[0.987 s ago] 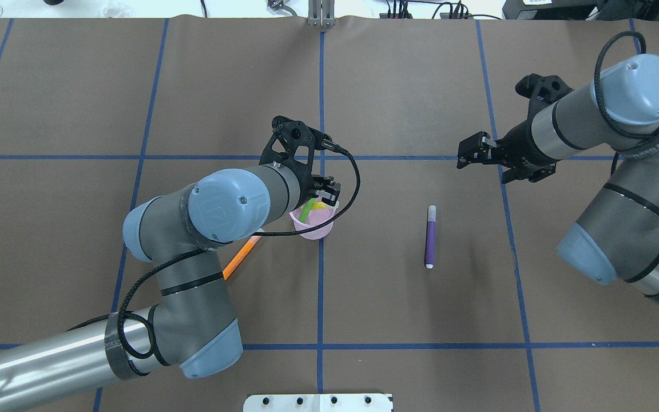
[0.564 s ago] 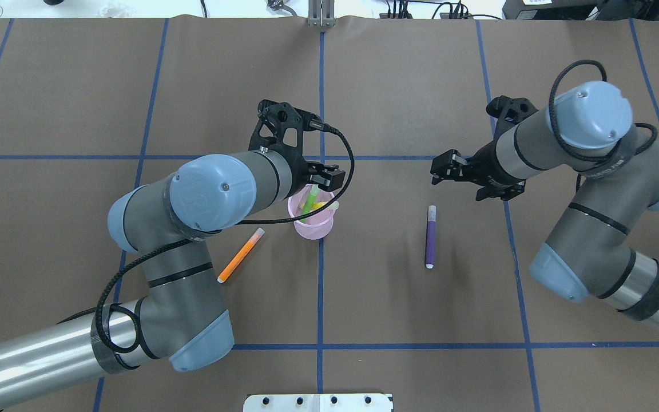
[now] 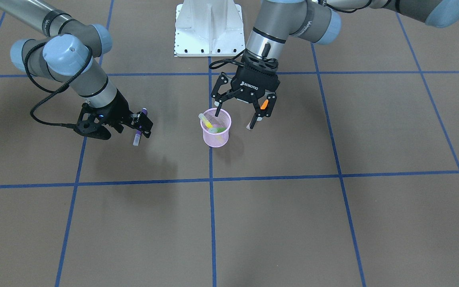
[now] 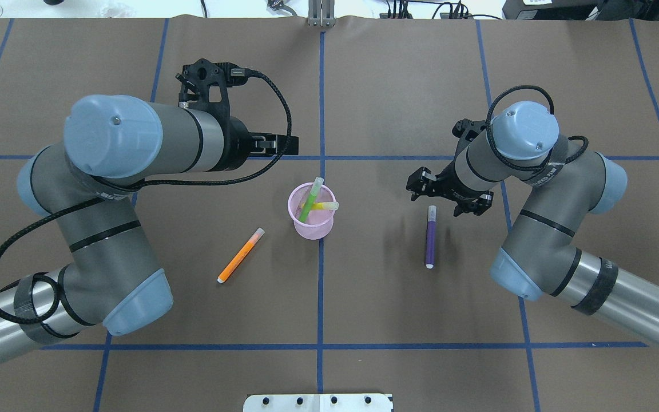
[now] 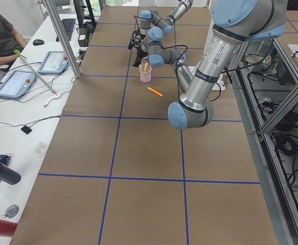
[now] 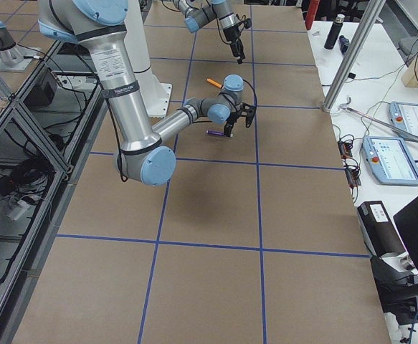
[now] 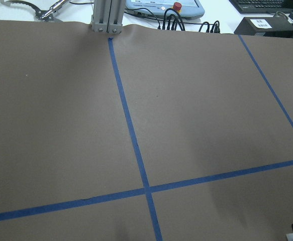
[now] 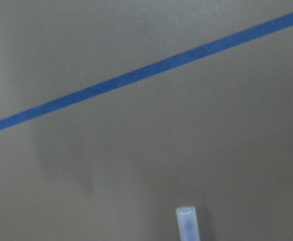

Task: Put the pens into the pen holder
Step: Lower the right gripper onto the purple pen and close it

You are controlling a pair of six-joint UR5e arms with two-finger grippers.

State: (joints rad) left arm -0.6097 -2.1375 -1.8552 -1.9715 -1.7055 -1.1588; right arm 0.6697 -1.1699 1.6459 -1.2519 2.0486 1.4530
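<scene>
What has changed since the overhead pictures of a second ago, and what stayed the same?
The left gripper, open, rose clear of the pen holder, shifting leftward. The right gripper moved in to the cap end of the purple pen, not holding it. The purple pen, orange pen and the green pen and yellow pen in the holder stayed put.

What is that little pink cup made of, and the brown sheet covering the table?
The pink cup looks like fine mesh, painted wire or plastic, I can't tell: its wall is half see-through. The brown sheet looks like matte kraft paper, puckered at its far edge; its blue lines look like stuck-on tape.
</scene>
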